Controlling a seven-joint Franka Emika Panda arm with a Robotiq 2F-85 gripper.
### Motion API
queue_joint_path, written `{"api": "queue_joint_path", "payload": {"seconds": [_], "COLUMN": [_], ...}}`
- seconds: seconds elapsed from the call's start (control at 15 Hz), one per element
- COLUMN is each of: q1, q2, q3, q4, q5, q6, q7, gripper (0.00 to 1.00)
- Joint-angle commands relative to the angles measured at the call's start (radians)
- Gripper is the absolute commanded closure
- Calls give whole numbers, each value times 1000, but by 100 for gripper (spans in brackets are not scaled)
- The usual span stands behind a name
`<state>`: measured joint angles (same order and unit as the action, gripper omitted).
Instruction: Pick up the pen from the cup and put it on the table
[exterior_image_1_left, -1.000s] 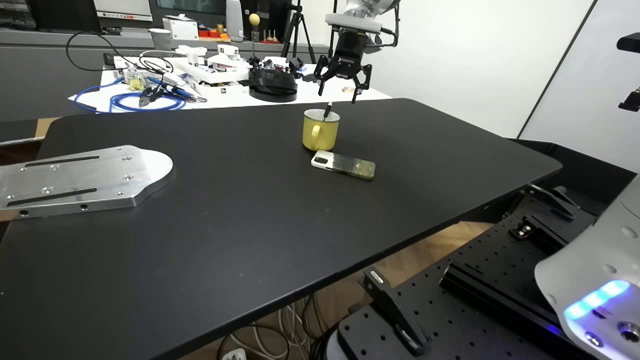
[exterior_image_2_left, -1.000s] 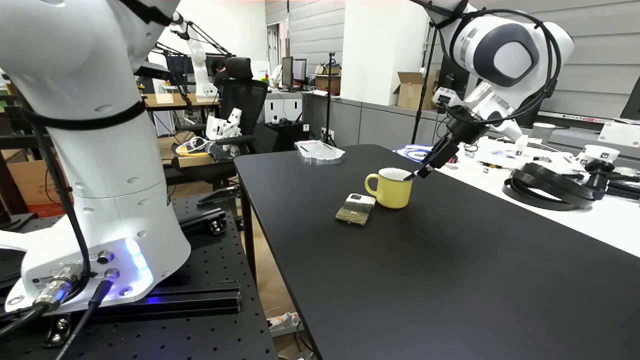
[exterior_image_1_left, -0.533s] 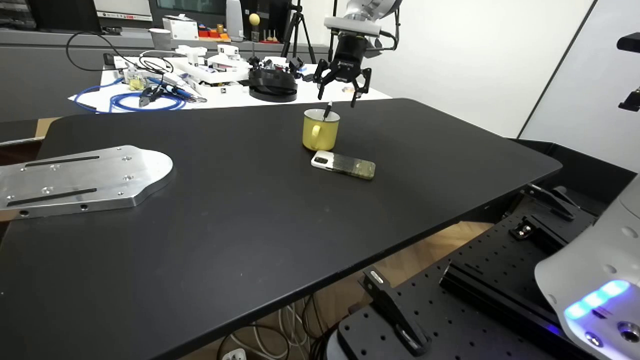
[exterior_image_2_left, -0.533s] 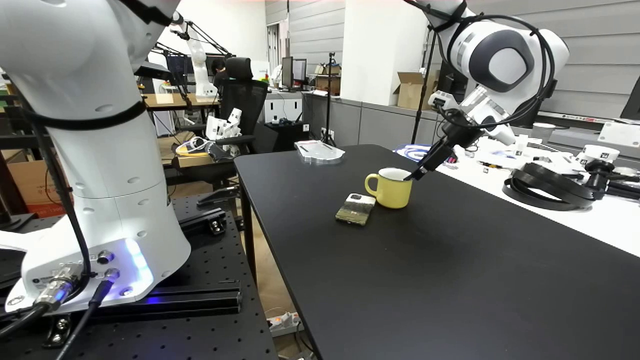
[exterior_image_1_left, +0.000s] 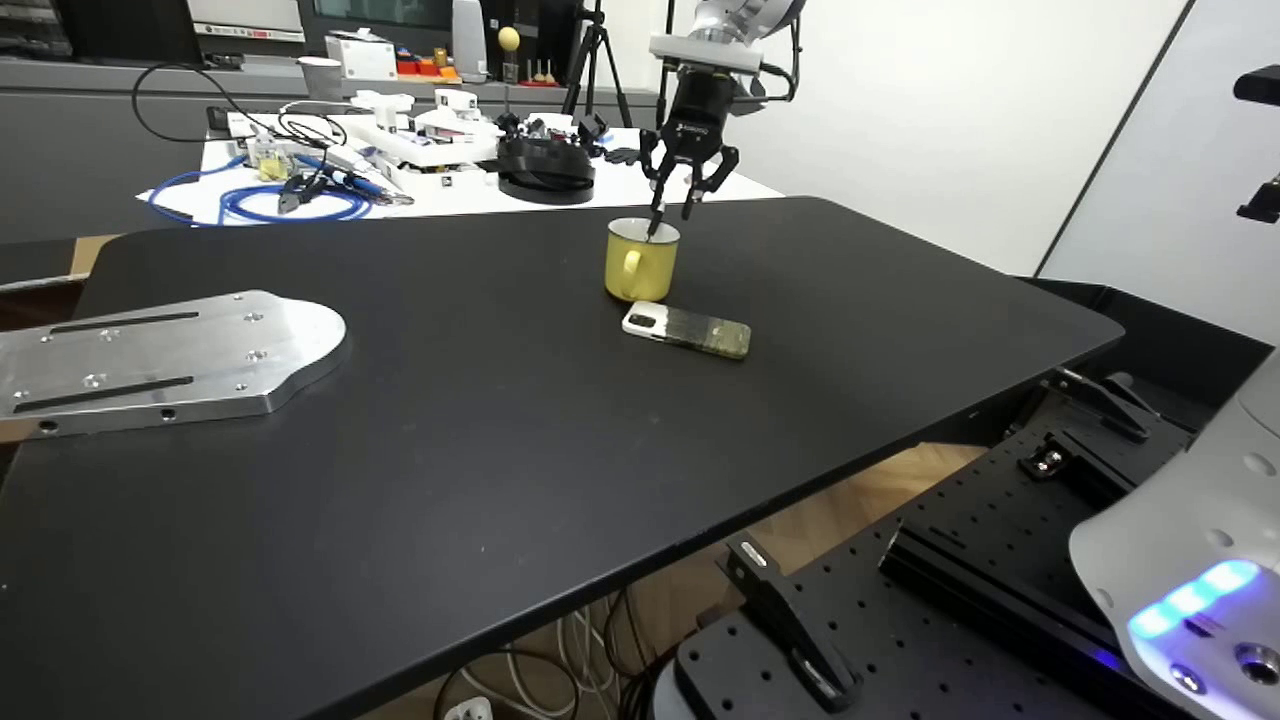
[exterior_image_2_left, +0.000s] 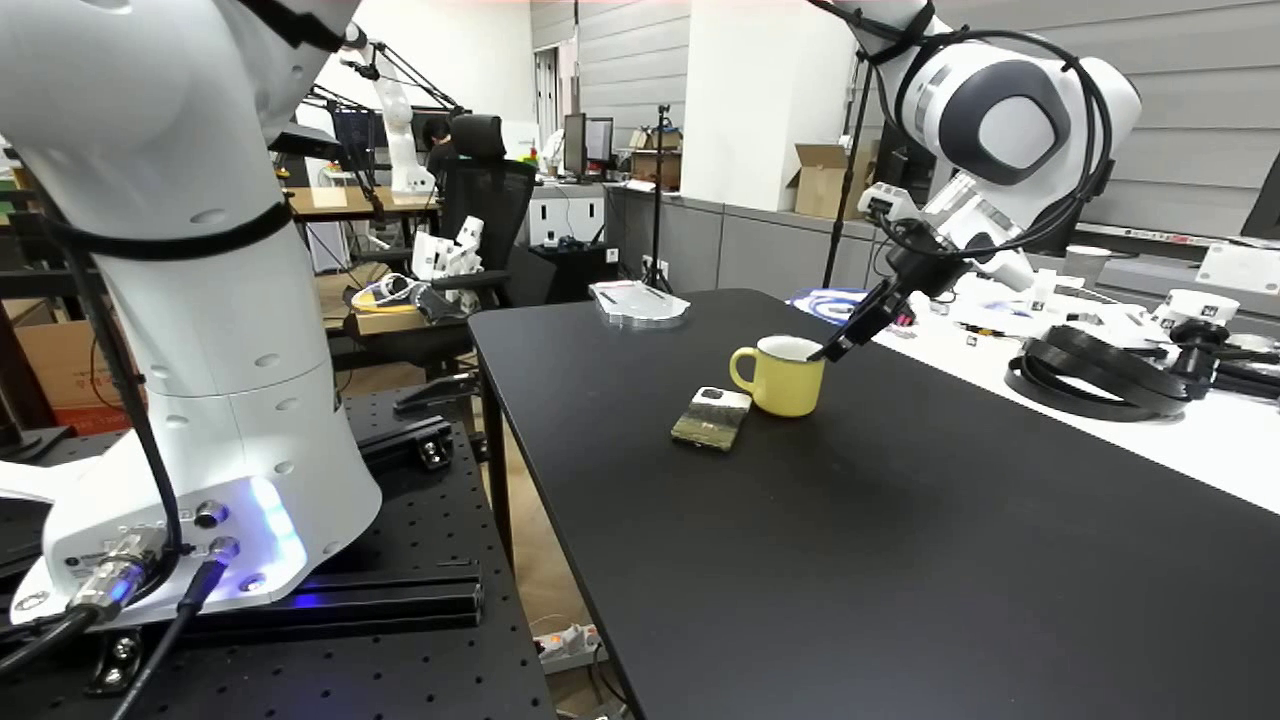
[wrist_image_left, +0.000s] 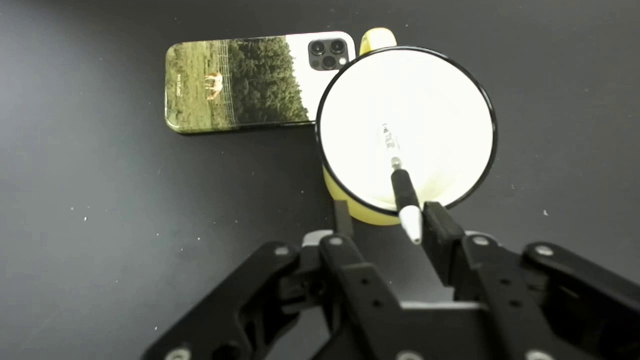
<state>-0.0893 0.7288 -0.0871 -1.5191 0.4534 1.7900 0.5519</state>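
Note:
The yellow cup (exterior_image_1_left: 622, 272) stands upright on the black table (exterior_image_1_left: 450, 480), its handle beside the phone in the wrist view. A pen (wrist_image_left: 404, 190) leans inside against the rim, its white pointed end sticking out over the cup's wall (wrist_image_left: 375, 218). Around that end is my gripper (wrist_image_left: 391, 220), its jaws partly drawn together. The pen lies against or very close to the right-hand finger (wrist_image_left: 442, 225), while a clear gap separates it from the left-hand finger (wrist_image_left: 343, 220). In an exterior view, a fingertip overlaps the pen's upper end.
A phone in a white and olive case (exterior_image_1_left: 690, 331) lies flat close to the cup. A silver metal plate (exterior_image_1_left: 170, 350) sits at the far end of the table. Behind, a white table (exterior_image_1_left: 455, 195) carries cables and parts.
The jaws have narrowed from wide apart to around the pen's end within the last half second. Before that, the gripper shifted slightly toward the cup. Cup, pen and phone look unmoved.

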Motion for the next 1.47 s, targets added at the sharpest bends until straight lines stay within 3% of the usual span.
{"api": "queue_joint_path", "payload": {"seconds": [0.0,0.07,0.2,1.07,1.4], "q1": [0,-1,-4,-39,-86], "q2": [-12,-10,-8,-51,-3], "q3": [-3,-4,-3,15,22], "q4": [-11,-10,-7,202,267], "q5": [10,9,13,76,175], "q6": [2,1,-7,-126,-61], "q7": [35,37,40,36,35], "gripper": [88,96,100,97,97]}}
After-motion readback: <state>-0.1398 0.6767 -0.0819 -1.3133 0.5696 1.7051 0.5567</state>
